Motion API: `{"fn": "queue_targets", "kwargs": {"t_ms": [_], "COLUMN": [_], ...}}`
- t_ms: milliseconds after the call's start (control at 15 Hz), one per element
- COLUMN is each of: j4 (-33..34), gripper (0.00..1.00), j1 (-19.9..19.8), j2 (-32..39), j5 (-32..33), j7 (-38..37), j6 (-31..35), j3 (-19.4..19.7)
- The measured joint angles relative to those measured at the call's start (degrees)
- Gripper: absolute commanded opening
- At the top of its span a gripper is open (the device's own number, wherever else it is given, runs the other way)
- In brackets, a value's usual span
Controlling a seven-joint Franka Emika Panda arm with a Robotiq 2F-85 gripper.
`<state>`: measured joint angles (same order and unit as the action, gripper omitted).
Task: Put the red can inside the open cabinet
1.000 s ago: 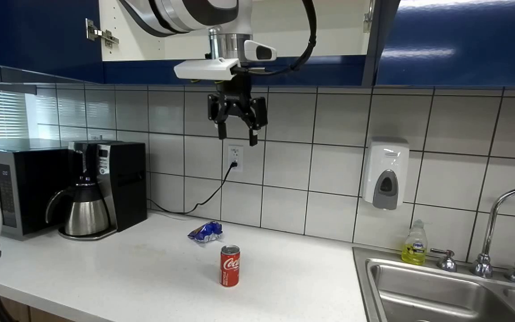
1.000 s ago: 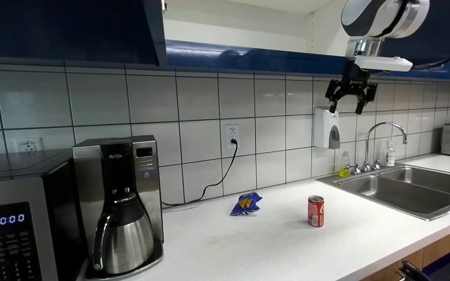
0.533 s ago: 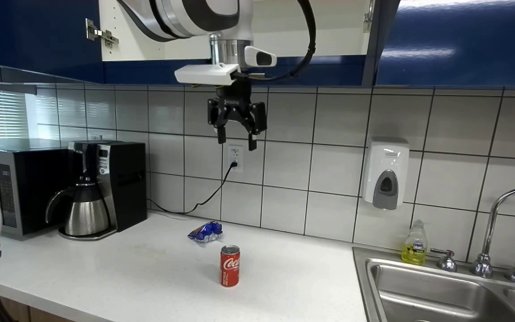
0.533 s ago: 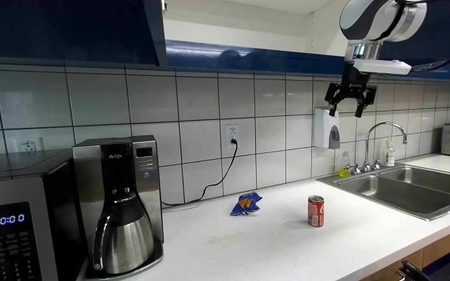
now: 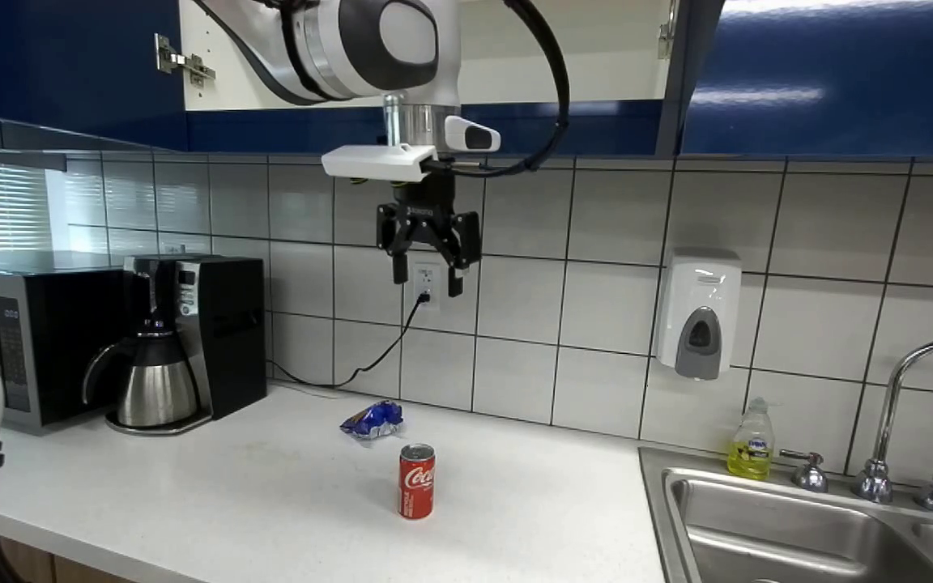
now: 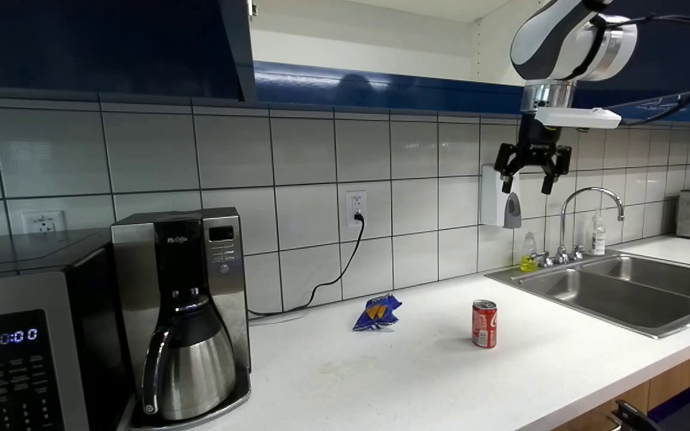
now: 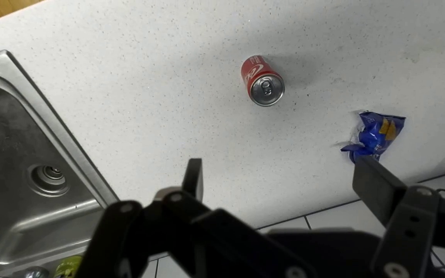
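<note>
The red can (image 5: 416, 488) stands upright on the counter, silver top up, in both exterior views (image 6: 484, 326). The wrist view shows it (image 7: 261, 79) beyond the fingertips, toward the top of the picture. My gripper (image 5: 428, 278) is open and empty, pointing down, high above the counter and apart from the can. It also shows in another exterior view (image 6: 527, 185) and, with fingers wide apart, in the wrist view (image 7: 278, 169). The open cabinet (image 5: 596, 65) is on the wall above, with a cream-white interior (image 6: 363, 42) and blue front rail. The arm hides part of it.
A blue wrapper (image 5: 373, 421) lies behind the can. The coffee machine (image 6: 225, 299) and microwave (image 6: 15, 359) stand at one end of the counter (image 5: 191, 494). The sink (image 5: 782, 502) with a faucet (image 6: 562, 224) is at the other. A soap dispenser (image 5: 700, 316) hangs on the tiled wall.
The arm and gripper have moved down, away from the cabinet, and slightly left in an exterior view. The fingers stay open. The can and wrapper have not moved.
</note>
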<state>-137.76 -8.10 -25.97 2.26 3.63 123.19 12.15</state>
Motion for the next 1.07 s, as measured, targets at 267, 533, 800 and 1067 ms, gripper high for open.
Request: {"fn": "queue_targets", "kwargs": {"t_ms": [267, 533, 800, 1067], "j4": [-1.0, -4.1, -7.3, -9.3], "gripper": [1.00, 1.00, 1.00, 1.00], "j1": [0.0, 0.0, 0.0, 0.1], "j2": [2.5, 6.5, 10.9, 14.2], "j5": [0.0, 0.0, 0.0, 0.0], "j7": [0.0, -0.1, -0.2, -0.2], "j6": [4.2, 12.6, 19.6, 24.0], "j3": [-0.8, -1.2, -1.4, -2.2]}}
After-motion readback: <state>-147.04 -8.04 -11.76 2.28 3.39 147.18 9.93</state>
